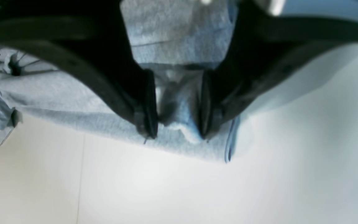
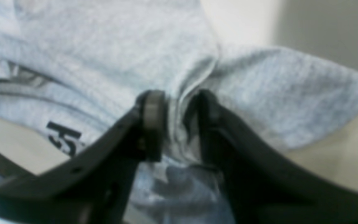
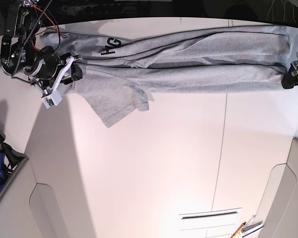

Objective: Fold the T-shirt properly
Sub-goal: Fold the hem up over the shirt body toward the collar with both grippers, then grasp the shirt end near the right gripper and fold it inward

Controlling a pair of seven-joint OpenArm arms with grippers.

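The T-shirt [image 3: 188, 69] is heather-grey knit, folded lengthwise into a long band that runs from 9 to 3 o'clock along the far edge of the surface [image 3: 154, 163] in the base view. Soft ridges and dark fold lines run its length. One sleeve [image 3: 116, 101] fans out flat toward 6 o'clock near the 9 o'clock end, and black block lettering [image 3: 110, 46] shows on the upper layer there. The cloth looks soft and slightly fuzzy, with a stitched hem at the corner.

The surface is smooth, pale and matte, made of panels with thin seams and rounded cut-outs at both near corners. A narrow slot [image 3: 210, 215] sits at about 5 o'clock.

The right gripper [image 2: 175, 124] has its dark jaws narrowly parted with a bunched pleat of fabric standing between them. The left gripper [image 1: 179, 133] stands over the hem corner, jaws narrowly apart with a ridge of cloth between; whether either pair still pinches the cloth I cannot tell.
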